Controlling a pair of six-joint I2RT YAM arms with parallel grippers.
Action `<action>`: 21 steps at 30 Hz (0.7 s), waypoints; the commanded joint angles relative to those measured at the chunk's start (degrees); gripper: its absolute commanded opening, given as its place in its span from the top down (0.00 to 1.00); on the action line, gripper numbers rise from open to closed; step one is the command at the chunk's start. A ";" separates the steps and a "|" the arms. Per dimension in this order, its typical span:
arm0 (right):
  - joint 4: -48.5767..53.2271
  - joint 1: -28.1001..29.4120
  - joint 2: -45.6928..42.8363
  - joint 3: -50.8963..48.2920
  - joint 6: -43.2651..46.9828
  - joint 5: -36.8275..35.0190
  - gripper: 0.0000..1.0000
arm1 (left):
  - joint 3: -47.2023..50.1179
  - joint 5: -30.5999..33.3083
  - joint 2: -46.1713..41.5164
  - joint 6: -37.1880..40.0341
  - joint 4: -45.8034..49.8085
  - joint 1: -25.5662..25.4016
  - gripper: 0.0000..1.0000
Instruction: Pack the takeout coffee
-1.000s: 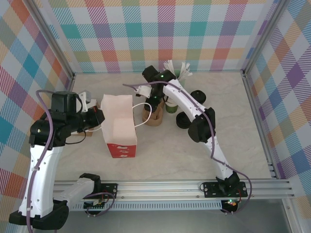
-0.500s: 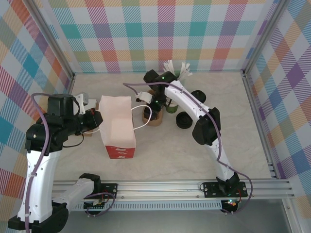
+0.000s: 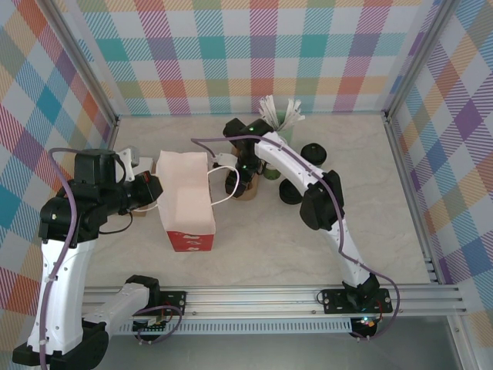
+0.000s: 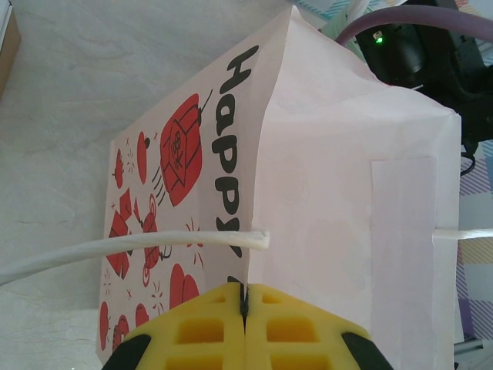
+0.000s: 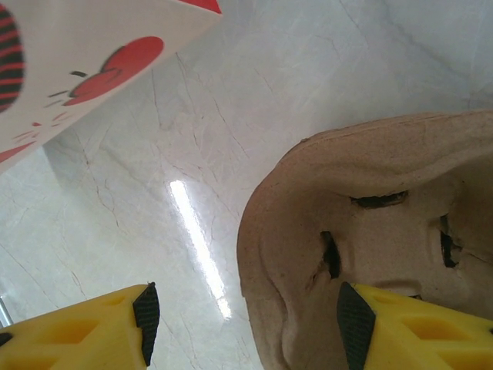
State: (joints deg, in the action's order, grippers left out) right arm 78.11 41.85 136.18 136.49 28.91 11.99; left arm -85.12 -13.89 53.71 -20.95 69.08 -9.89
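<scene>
A white paper bag (image 3: 185, 196) with red print stands upright on the marble table (image 3: 277, 247), its rim pinched in the tightly closed left claw (image 4: 245, 308). Just right of it, a brown pulp cup carrier (image 5: 370, 208) lies partly between the parted, empty fingers of the right claw (image 5: 246, 320). The coffee (image 3: 290, 192), showing its black lid, sits right of the carrier, with bare tabletop nearer the arms.

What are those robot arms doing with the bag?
The left gripper is pinched shut on the edge of the bag, which stands upright. The right gripper is open, low over a brown cardboard cup carrier right next to the bag.
</scene>
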 commanded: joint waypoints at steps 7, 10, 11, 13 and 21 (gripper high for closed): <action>0.13 0.25 2.42 -0.34 -0.81 0.49 0.39 | -0.12 -0.44 -0.38 -0.73 -0.02 -0.39 1.00; -0.14 0.21 2.42 -0.26 -0.62 0.36 0.41 | 0.03 -0.44 -0.39 -0.81 -0.13 -0.39 1.00; -0.16 0.25 2.42 -0.26 -0.59 0.32 0.42 | 0.05 -0.44 -0.37 -0.82 -0.18 -0.40 1.00; -0.06 0.25 2.51 -0.31 -0.43 0.08 0.45 | 0.10 -0.44 -0.43 -0.85 -0.21 -0.40 1.00; 0.20 0.25 2.44 -0.11 -0.29 -0.12 0.55 | 0.20 -0.44 -0.30 -0.78 -0.35 -0.39 1.00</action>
State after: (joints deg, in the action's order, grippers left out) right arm 77.65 41.85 138.10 136.49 28.71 11.38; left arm -85.10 -13.91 53.71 -21.47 69.04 -9.89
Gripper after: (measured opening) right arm 0.457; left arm 0.041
